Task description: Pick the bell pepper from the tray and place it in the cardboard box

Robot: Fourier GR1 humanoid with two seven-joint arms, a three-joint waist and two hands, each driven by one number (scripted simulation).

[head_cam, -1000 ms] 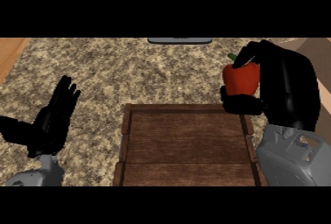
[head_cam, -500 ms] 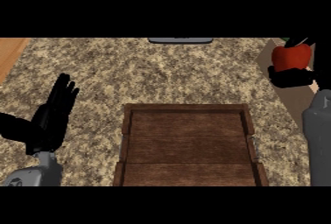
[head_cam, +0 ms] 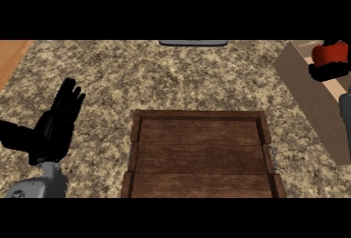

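Note:
The red bell pepper [head_cam: 330, 53] is at the far right edge of the head view, held over the open cardboard box [head_cam: 308, 95]. My right hand [head_cam: 330, 71] is curled round the pepper from below; most of that hand is cut off by the view's edge. The wooden tray [head_cam: 202, 160] lies low in the middle with nothing in it. My left hand [head_cam: 58, 123] rests open at the left, fingers up, apart from the tray.
The counter's top is speckled stone. A grey flat object [head_cam: 193, 42] shows at the far edge, top centre. A wooden strip [head_cam: 10, 56] borders the counter at the upper left.
My right hand has carried the pepper from above the tray's far right corner out to the right, over the cardboard box, which has come into view. The left hand has stayed put.

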